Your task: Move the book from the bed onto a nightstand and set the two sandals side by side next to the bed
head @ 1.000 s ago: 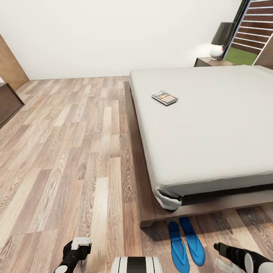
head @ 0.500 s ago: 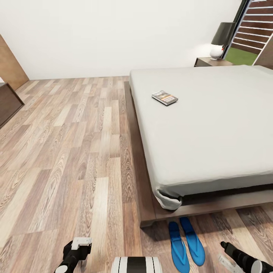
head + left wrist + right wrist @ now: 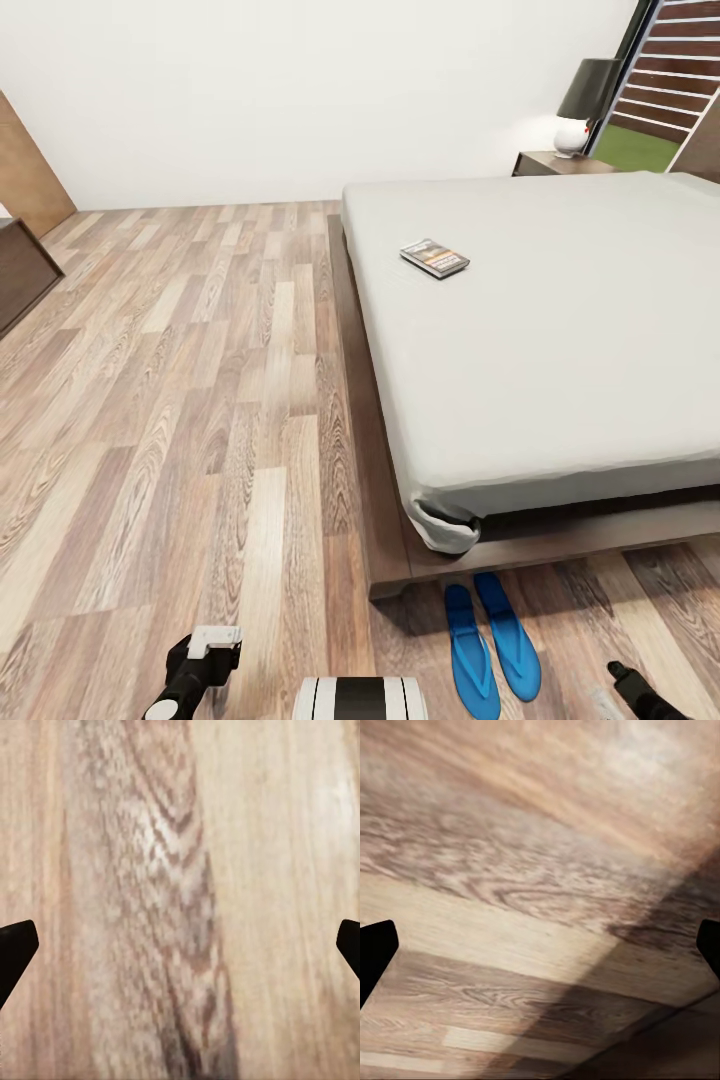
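The book (image 3: 435, 257) lies flat on the pale grey mattress of the bed (image 3: 560, 330), near its left side. Two blue sandals (image 3: 470, 650) (image 3: 508, 635) lie side by side on the floor just in front of the bed frame's near corner. A nightstand (image 3: 560, 162) stands at the bed's far end. My left arm (image 3: 195, 670) hangs low at the left, and its gripper (image 3: 180, 952) is open over bare planks. At the picture's lower right corner is my right arm (image 3: 640, 690), to the right of the sandals, its gripper (image 3: 540, 952) open above shadowed floor.
A lamp (image 3: 583, 105) with a dark shade stands on the nightstand, beside the dark-framed window (image 3: 665, 70). A dark low cabinet (image 3: 20, 270) sits against the left wall. Wide wood-plank floor (image 3: 200, 380) stretches left of the bed.
My right arm has drawn back toward the lower right corner of the head view. The book, sandals and left arm have not moved.
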{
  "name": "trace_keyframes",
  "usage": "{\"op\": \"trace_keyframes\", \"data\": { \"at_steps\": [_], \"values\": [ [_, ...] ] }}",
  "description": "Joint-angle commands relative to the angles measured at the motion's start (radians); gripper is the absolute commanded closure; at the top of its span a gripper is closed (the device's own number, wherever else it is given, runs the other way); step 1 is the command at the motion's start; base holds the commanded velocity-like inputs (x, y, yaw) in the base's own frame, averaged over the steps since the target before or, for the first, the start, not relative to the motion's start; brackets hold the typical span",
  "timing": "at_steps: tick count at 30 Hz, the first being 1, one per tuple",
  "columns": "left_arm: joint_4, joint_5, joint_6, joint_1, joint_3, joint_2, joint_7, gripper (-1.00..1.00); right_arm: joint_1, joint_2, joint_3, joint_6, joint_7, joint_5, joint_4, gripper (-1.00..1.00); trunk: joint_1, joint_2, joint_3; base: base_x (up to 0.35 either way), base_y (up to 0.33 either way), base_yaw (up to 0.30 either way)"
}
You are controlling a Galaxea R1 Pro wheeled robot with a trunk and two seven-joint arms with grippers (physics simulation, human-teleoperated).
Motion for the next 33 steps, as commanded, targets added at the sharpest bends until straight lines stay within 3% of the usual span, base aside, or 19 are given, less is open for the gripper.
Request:
{"op": "trace_keyframes", "data": {
  "at_steps": [1,8,14,19,23,24,31,32,33],
  "values": [
    [0.000,0.007,-0.003,0.000,-0.009,0.001,0.005,-1.00,0.003,0.000,-0.016,0.011,-0.004,-0.006,0.001,-1.00,0.000,0.000,-0.001,0.000,0.000,0.000],
    [0.000,0.007,-0.003,0.000,-0.009,0.001,0.005,-1.00,0.023,-0.001,-0.049,0.056,-0.007,-0.054,0.001,-1.00,-0.001,0.000,0.003,0.000,0.000,0.000],
    [0.000,0.007,-0.002,0.000,-0.009,0.001,0.005,-1.00,0.033,-0.001,-0.058,0.047,-0.012,-0.078,0.000,-1.00,-0.002,0.001,0.019,0.000,0.000,0.000],
    [0.000,0.007,-0.002,0.000,-0.009,0.001,0.005,-1.00,0.038,-0.004,-0.078,0.007,-0.014,-0.134,-0.003,-1.00,-0.002,0.001,0.019,0.000,0.000,0.000],
    [0.000,0.007,-0.002,0.000,-0.009,0.001,0.005,-1.00,0.040,-0.007,-0.100,-0.055,-0.015,-0.219,-0.011,-1.00,-0.002,0.001,0.019,0.000,0.000,0.000],
    [0.000,0.007,-0.002,0.000,-0.009,0.001,0.005,-1.00,0.040,-0.007,-0.100,-0.055,-0.015,-0.219,-0.011,-1.00,-0.002,0.001,0.019,0.000,0.000,0.000],
    [0.001,0.007,-0.003,0.000,-0.009,0.002,0.005,-1.00,0.041,-0.010,-0.117,-0.092,-0.017,-0.401,-0.042,-1.00,-0.002,0.001,0.019,0.000,0.000,0.000],
    [0.001,0.007,-0.003,0.000,-0.009,0.002,0.005,-1.00,0.041,-0.010,-0.117,-0.092,-0.017,-0.401,-0.042,-1.00,-0.002,0.001,0.019,0.000,0.000,0.000],
    [0.001,0.007,-0.003,0.000,-0.009,0.002,0.005,-1.00,0.041,-0.010,-0.118,-0.094,-0.018,-0.427,-0.051,-1.00,-0.002,0.001,0.019,0.000,0.000,0.000]
  ]
}}
